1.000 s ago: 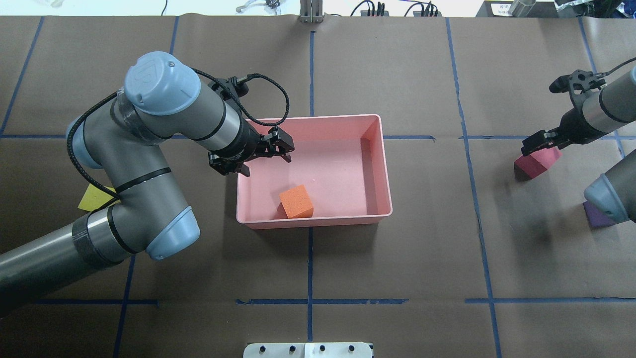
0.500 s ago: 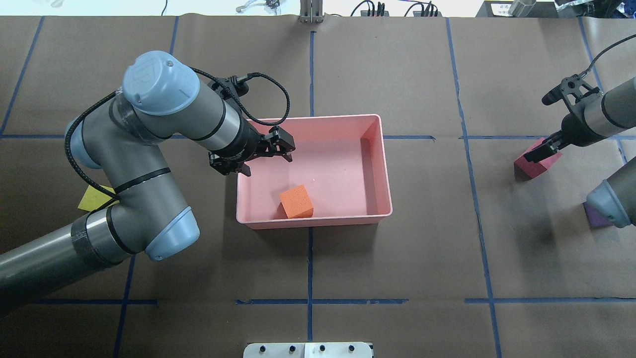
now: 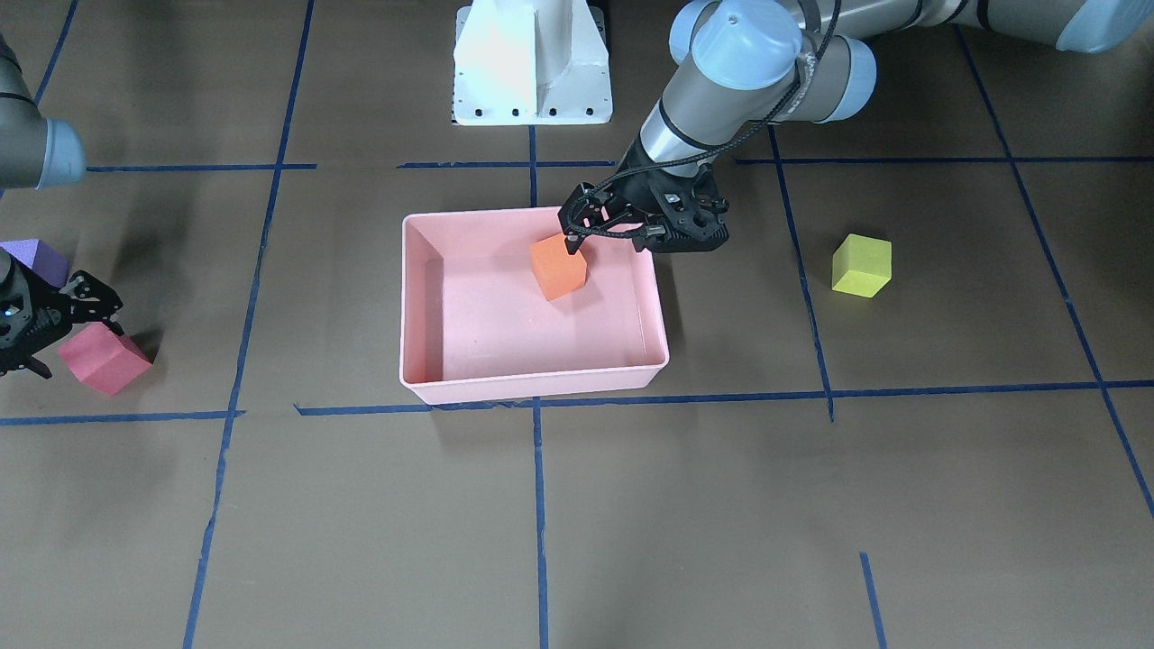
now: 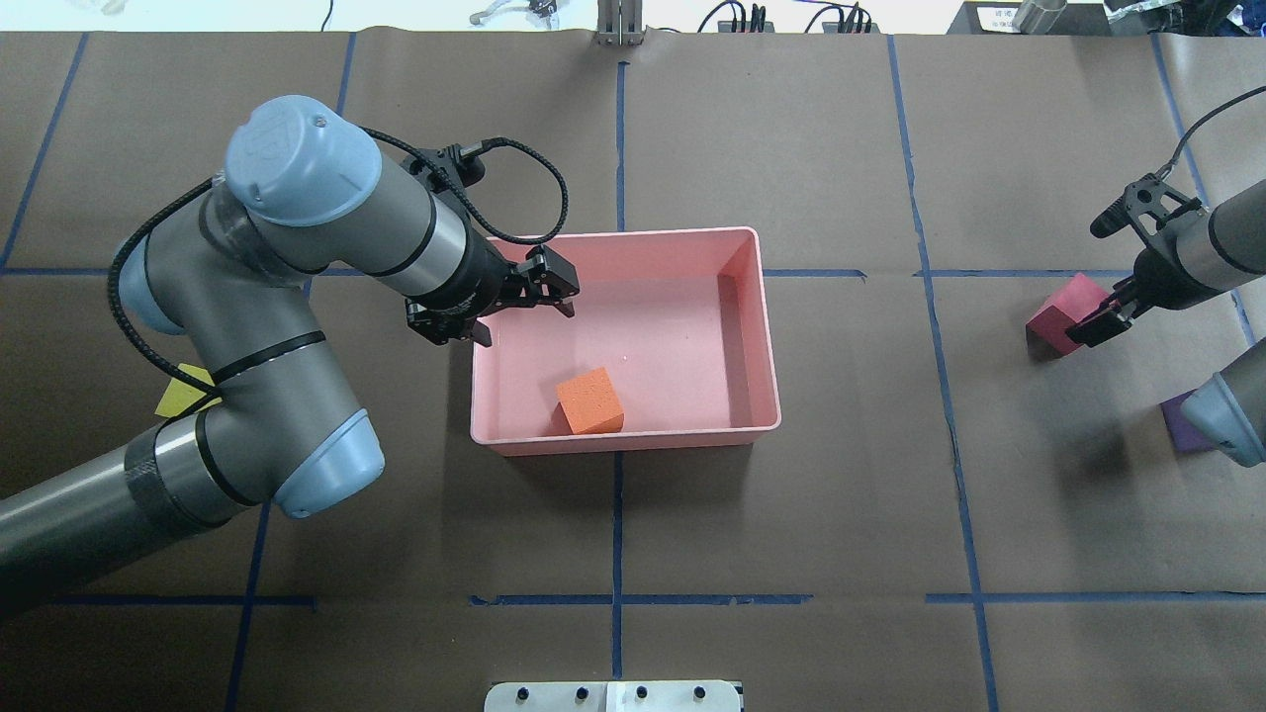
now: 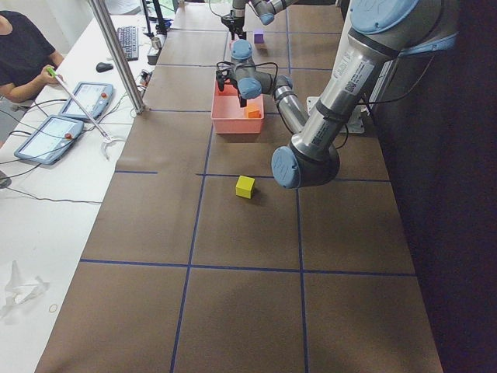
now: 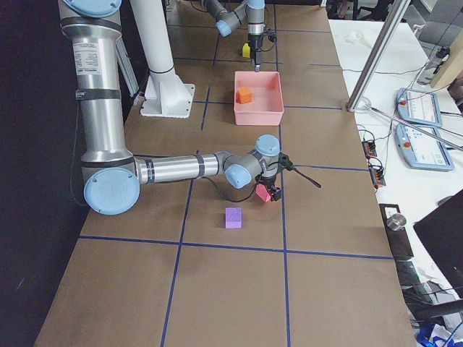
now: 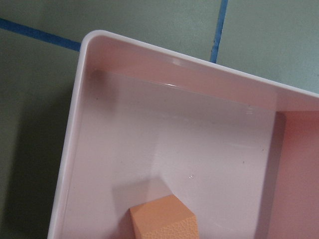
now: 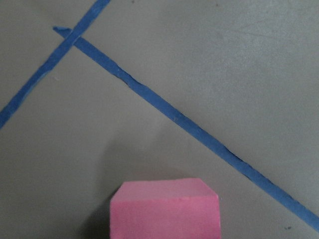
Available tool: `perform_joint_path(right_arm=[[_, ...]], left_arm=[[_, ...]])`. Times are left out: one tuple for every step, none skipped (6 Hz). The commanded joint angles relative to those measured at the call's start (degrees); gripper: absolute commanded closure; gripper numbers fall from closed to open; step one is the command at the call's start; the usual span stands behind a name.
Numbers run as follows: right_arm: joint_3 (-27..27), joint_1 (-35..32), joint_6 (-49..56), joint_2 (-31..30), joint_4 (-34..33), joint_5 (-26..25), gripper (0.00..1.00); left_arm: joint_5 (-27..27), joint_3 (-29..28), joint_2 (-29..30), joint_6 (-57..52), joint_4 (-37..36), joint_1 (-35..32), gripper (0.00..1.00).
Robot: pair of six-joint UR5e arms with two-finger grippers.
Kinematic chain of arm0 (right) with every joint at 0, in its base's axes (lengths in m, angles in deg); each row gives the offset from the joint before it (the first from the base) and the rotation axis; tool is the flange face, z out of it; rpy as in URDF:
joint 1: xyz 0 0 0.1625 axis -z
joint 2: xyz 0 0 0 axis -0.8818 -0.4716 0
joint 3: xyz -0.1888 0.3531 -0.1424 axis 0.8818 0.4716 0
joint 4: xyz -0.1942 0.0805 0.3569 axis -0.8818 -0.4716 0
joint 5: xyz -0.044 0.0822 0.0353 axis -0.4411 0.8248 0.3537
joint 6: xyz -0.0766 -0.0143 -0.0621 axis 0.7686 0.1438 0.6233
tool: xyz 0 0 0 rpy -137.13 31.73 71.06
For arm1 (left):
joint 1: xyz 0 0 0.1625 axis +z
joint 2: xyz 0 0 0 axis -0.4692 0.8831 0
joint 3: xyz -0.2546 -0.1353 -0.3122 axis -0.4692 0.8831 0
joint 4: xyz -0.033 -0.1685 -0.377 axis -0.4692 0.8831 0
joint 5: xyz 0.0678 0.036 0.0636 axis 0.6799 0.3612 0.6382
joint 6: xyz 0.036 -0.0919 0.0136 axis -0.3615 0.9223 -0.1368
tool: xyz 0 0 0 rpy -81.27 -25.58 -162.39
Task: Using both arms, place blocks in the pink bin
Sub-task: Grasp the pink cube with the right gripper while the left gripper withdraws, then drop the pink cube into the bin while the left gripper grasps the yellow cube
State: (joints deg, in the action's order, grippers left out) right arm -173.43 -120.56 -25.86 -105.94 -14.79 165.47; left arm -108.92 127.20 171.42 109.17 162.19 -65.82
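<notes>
The pink bin (image 4: pixel 755 336) sits mid-table and holds the orange block (image 4: pixel 590 400), also seen in the left wrist view (image 7: pixel 164 219). My left gripper (image 4: pixel 524 311) is open and empty above the bin's left rim. My right gripper (image 4: pixel 1096 326) is open, low beside the red block (image 4: pixel 1060 311), which rests on the table and fills the bottom of the right wrist view (image 8: pixel 164 209). The purple block (image 3: pixel 36 260) lies near the red one. The yellow-green block (image 3: pixel 861 265) lies alone on the left arm's side and is partly hidden under that arm in the overhead view (image 4: pixel 181 394).
Brown paper with blue tape lines covers the table (image 4: pixel 791 514). The white pedestal base (image 3: pixel 532 63) stands at the robot's edge. A metal post (image 4: pixel 620 25) and cables lie at the far edge. My right wrist (image 4: pixel 1221 420) hangs over the purple block.
My right gripper has shifted slightly beside the red block. My left arm has drawn back slightly leftward; its gripper stays open over the bin's edge.
</notes>
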Motion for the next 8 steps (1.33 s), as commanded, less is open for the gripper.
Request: perform_joint_path(right_arm=[[0.1, 0.2, -0.2, 0.9, -0.7, 0.5, 0.89], [-0.2, 0.1, -0.3, 1.5, -0.8, 0.6, 1.00], [-2.3, -0.4, -2.3, 1.6, -0.8, 1.9, 1.00], [-7.0, -1.9, -9.1, 1.2, -1.2, 4.4, 1.00], [-12.1, -1.9, -18.2, 1.5, -3.4, 4.9, 1.00], [-16.3, -1.6, -29.1, 5.3, -7.3, 5.0, 1.00], [-17.9, 1.2, -39.0, 11.3, -10.6, 4.9, 0.99], [-18.7, 5.9, -48.7, 15.9, -11.6, 3.9, 0.98]], left_arm=[[0.1, 3.7, -4.5, -1.2, 0.0, -3.0, 0.00], [0.2, 5.1, -6.8, -1.7, 0.0, -4.4, 0.00], [0.2, 8.5, -13.1, -9.9, -0.1, -5.5, 0.00], [0.2, 10.8, -19.2, -18.4, 0.0, -6.1, 0.00], [0.2, 11.8, -23.9, -26.2, 0.0, -6.3, 0.00], [0.2, 12.0, -29.2, -37.4, 0.9, -6.4, 0.00], [0.1, 11.4, -33.9, -48.5, 4.2, -6.4, 0.00], [-0.3, 9.9, -36.2, -56.5, 6.5, -7.4, 0.00]])
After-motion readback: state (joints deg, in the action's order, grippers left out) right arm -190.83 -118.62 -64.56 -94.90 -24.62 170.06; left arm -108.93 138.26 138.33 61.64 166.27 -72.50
